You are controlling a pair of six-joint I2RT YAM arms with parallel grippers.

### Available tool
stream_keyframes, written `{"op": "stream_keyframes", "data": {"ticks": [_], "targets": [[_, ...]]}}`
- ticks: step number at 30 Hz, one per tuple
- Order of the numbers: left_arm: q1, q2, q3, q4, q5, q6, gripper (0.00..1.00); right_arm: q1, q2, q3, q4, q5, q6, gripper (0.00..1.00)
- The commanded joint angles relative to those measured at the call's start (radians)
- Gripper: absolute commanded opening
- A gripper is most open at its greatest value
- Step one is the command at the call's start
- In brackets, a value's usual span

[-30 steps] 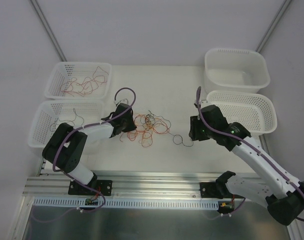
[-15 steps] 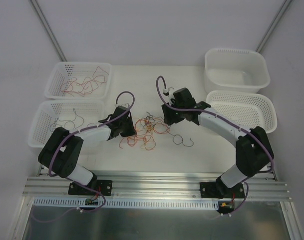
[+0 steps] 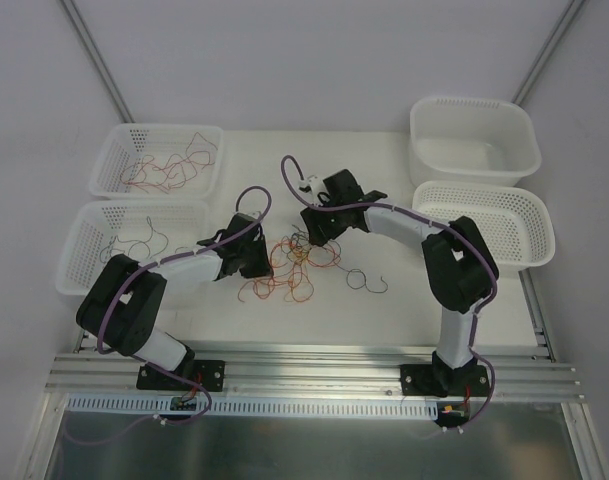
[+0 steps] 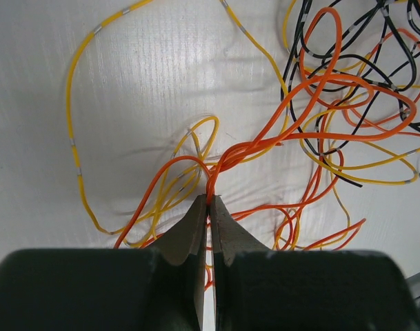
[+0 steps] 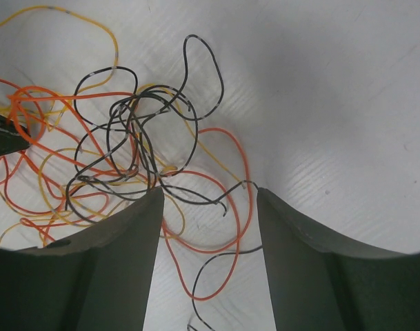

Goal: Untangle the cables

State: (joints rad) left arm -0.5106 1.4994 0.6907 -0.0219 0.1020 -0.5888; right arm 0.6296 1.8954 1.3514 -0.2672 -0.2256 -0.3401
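Cables [image 3: 296, 262] lie knotted mid-table between the arms; left gripper [image 4: 210, 202] pinches orange strands [image 4: 265, 145], right gripper [image 5: 208, 198] gapes over the far side, so a hard pull may tighten knots.

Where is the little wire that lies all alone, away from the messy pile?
On the white table, find the tangle of orange, yellow and black cables in the middle. Just right of it lies one black wire. It curls by itself, touching no other wire.
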Motion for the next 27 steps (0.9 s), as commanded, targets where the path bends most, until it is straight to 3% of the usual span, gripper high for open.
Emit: {"op": "stream_keyframes", "data": {"ticks": [1,10,13,14,17,18,21,27], "targets": [[-0.003,-0.031,0.023,-0.026,0.025,0.020,0.00,-0.001,0.031,0.061,0.029,-0.037,-0.048,0.60],[-0.005,-0.024,0.032,-0.042,0.039,0.023,0.00,0.002,0.097,0.124,0.048,-0.040,-0.053,0.61],[-0.002,-0.027,0.029,-0.049,0.038,0.021,0.00,0.004,0.103,0.127,0.046,-0.055,-0.051,0.56],[-0.005,-0.028,0.029,-0.050,0.036,0.020,0.00,0.005,0.100,0.120,0.049,-0.055,-0.050,0.54],[-0.003,-0.031,0.024,-0.059,0.033,0.018,0.00,0.004,0.067,0.083,0.072,-0.046,-0.037,0.31],[-0.003,-0.033,0.024,-0.059,0.031,0.017,0.00,0.001,0.050,0.075,0.075,-0.041,-0.033,0.17],[-0.003,-0.027,0.018,-0.069,0.034,0.012,0.00,-0.008,-0.036,0.052,0.056,-0.009,-0.037,0.01],[-0.002,-0.018,0.004,-0.081,0.034,-0.002,0.00,-0.044,-0.248,0.115,-0.100,0.092,-0.065,0.01]]}}
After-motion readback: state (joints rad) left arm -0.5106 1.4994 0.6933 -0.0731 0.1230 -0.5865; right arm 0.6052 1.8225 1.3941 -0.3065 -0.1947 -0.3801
